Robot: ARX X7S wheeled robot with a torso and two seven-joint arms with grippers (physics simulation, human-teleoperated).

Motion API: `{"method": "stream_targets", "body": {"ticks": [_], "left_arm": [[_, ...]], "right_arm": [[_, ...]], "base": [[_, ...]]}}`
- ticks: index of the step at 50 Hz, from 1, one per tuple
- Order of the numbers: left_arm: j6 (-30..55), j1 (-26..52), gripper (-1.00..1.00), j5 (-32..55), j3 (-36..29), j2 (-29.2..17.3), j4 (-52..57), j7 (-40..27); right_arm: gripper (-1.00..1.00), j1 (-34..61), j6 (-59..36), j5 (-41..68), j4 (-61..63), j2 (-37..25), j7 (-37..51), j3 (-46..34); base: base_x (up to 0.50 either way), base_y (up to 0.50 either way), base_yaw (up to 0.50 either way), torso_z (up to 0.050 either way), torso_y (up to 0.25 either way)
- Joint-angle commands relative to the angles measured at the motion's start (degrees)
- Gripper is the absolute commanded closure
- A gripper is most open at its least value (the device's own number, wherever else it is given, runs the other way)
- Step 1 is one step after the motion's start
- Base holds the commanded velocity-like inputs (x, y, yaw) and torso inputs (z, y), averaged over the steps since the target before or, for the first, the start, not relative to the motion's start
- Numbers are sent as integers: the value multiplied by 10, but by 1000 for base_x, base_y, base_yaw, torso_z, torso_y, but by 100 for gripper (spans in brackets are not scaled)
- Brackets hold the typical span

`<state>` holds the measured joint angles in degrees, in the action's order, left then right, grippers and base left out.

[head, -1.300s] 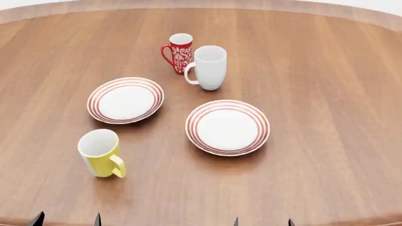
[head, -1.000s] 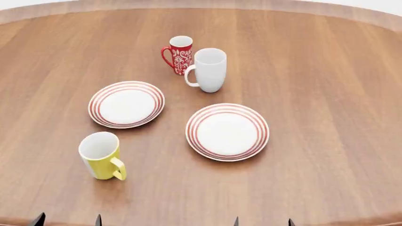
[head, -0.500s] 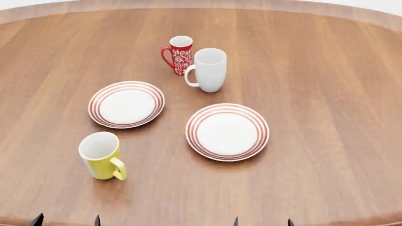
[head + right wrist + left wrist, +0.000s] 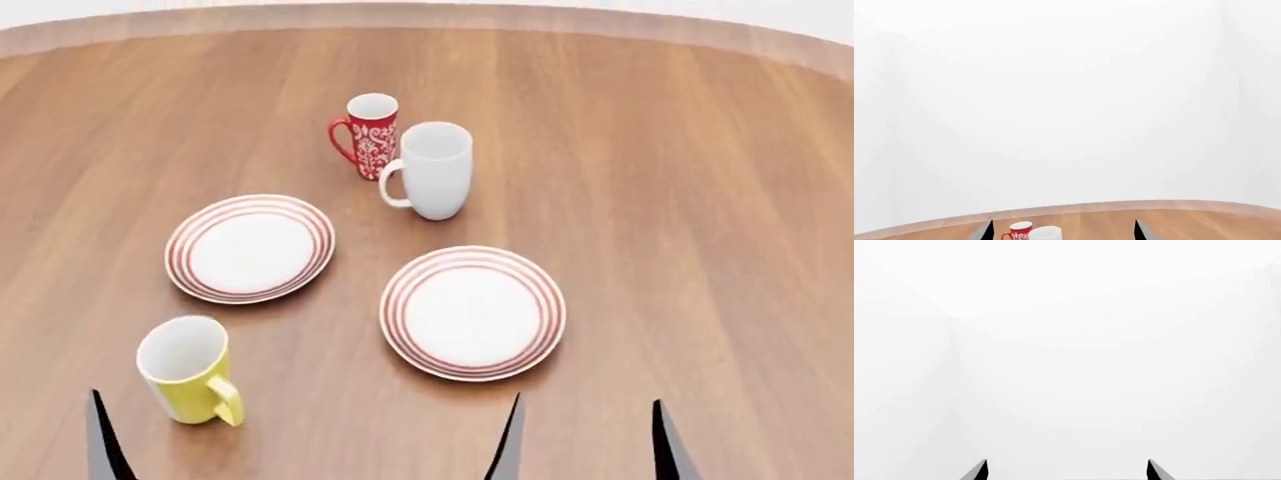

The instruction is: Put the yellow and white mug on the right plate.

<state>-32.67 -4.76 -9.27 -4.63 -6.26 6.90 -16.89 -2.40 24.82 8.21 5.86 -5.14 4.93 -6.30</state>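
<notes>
The yellow and white mug (image 4: 187,370) stands upright near the table's front left, its handle toward the front right. The right plate (image 4: 473,313), white with red rings, lies empty right of the mug and a little farther back. In the head view, one dark finger (image 4: 102,448) of my left gripper shows just left of the mug, apart from it. My right gripper (image 4: 585,445) is open and empty in front of the right plate. In the left wrist view the left gripper (image 4: 1067,471) is open against plain white. The right gripper (image 4: 1064,231) is also open in its wrist view.
A second ringed plate (image 4: 250,248) lies at the left. A slim red floral mug (image 4: 370,135) and a taller white mug (image 4: 433,170) stand close together behind the plates; both show in the right wrist view (image 4: 1019,232), (image 4: 1046,233). The round wooden table's far rim (image 4: 427,15) curves across the back.
The head view has shifted, so all objects sit lower in the picture. Both grippers' fingertips have risen higher into view at the bottom edge. Mugs and plates have not moved on the table.
</notes>
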Motion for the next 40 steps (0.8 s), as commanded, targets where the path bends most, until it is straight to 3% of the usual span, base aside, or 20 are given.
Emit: {"method": "stream_targets", "body": {"ticks": [1, 31, 40], "left_arm": [[-54, -10, -100, -33, 7, 2, 11, -11], [-57, -12, -100, -39, -17, -16, 3, -33], [-59, -11, -100, -42, -22, -20, 3, -39]], "right_arm": [[-100, -5, 40, -12, 3, 0, -12, -2], [-100, -9, 24, -17, 2, -30, -20, -51], [-100, -7, 11, -19, 2, -37, -20, -61]], "base": [[500, -105, 0, 0, 0], [497, 5, 0, 0, 0], [148, 48, 0, 0, 0]]}}
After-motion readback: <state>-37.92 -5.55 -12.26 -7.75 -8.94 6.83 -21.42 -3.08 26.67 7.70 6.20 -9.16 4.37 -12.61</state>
